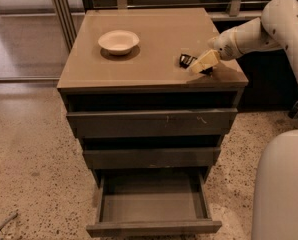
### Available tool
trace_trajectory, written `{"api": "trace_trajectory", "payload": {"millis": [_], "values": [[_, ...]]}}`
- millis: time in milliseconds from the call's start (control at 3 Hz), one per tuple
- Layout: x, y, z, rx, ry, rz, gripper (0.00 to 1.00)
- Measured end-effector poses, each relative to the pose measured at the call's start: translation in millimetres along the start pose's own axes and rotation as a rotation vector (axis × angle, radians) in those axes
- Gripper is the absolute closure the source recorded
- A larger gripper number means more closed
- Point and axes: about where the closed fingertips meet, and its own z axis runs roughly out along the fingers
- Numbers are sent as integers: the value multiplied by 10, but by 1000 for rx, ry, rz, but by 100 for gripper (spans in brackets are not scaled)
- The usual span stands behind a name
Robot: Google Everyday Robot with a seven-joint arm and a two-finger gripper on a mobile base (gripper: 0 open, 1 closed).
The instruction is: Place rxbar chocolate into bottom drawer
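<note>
the claw point(204, 62) covers one end of the rxbar chocolate point(187, 60) on the cabinet top point(154, 46), grip unclear.

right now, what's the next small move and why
Probably secure the rxbar chocolate and lift it just clear of the cabinet top. The pincer sits right on the bar near the top's right front edge, the bar lies flat there, and the bottom drawer already stands open below.
</note>
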Motion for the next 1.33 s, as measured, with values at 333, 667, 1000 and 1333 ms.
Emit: {"api": "trace_trajectory", "payload": {"millis": [333,667,1000,1333], "values": [[110,-25,108,-5,39,-20,0],[211,-51,187,-10,70,-21,0],[282,-58,234,-25,93,9,0],[332,-58,252,-38,127,58,18]]}}
